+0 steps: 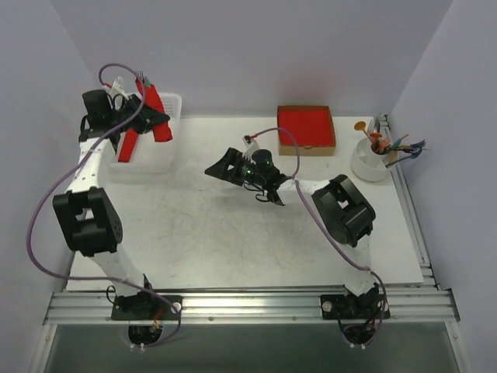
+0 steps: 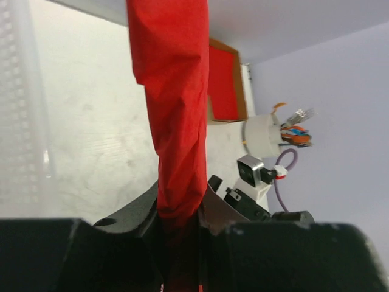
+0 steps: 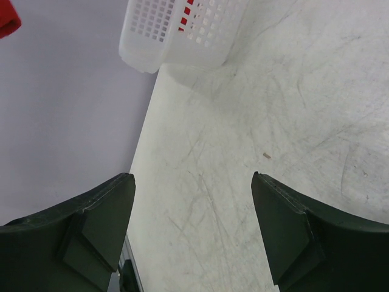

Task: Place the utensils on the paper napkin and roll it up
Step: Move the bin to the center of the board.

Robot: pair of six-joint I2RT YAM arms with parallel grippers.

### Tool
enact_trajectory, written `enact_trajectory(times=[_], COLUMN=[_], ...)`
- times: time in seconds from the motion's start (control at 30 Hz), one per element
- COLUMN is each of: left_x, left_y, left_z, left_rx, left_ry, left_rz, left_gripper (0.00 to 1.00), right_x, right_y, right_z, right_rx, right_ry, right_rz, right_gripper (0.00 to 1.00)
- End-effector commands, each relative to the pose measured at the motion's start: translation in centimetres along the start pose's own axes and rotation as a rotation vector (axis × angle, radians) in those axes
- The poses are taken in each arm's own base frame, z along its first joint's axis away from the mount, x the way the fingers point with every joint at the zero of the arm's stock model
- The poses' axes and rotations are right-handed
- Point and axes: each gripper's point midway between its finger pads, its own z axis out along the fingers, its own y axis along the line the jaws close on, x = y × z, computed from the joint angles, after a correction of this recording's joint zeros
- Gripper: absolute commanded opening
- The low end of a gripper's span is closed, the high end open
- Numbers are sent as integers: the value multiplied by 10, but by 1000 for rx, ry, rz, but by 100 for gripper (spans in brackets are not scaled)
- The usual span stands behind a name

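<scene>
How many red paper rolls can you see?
2. One red roll is held up by the left gripper above the white basket; the other roll lies inside that basket. More could be hidden in it.

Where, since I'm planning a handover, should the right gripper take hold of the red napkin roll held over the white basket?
Probably on the free stretch of the napkin roll sticking out past the left gripper. It is slim and stick-like, so close across its width. Bring the right gripper in from the table side: the white basket lies below it and the left arm behind.
</scene>
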Motion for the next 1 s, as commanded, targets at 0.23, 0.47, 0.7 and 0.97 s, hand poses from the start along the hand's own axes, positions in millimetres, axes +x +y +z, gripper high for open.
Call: enact_trajectory(times=[0.23, 0.47, 0.7, 0.97], left_x=[-12, -4, -6, 17], left_y=[97, 144, 184, 198], left_z=[20, 41, 47, 62], left_rx=[-458, -674, -775, -764], left_ry=[190, 295, 302, 359], left_rz=[236, 374, 426, 419], left_gripper=[2, 2, 2, 2], right_x=[-16, -10, -10, -9], right_y=[37, 36, 40, 38], right_z=[5, -5, -11, -11], right_rx=[-178, -185, -216, -246], right_ry=[-17, -4, -5, -1], right_rz=[-32, -63, -61, -36], right_gripper=[78, 78, 78, 77])
